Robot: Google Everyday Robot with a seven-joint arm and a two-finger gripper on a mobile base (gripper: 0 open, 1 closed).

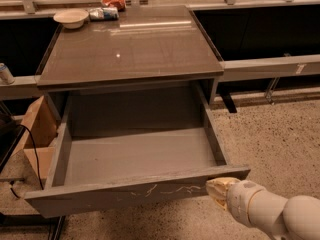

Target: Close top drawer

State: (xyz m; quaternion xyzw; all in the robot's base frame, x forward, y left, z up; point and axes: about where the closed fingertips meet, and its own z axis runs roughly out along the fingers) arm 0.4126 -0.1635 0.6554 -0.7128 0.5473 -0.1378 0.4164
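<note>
**A:** Where is the claw, and is it open?

**B:** The gripper [220, 190] sits low at the near right, its yellowish tip right at the right end of the top drawer [125, 196], just under the front panel's upper corner. It is closed, but I cannot tell whether it truly touches the panel. It holds nothing that I can see.

**A:** And the drawer itself?

**B:** It is pulled far out toward the near side, and its scratched front is the nearest part. Inside, only its own grey floor and walls show.

**A:** What else is around?

**B:** On the cabinet top [130, 49], at the far left, a pale bowl [71, 17] stands beside a silvery packet [104, 13], with a red packet [114, 2] just beyond. A cardboard box [40, 129] stands left of the drawer, and a black cable [34, 151] runs across it. The speckled floor [270, 139] spreads to the right. Nothing lies between the drawer front and the cabinet.
</note>
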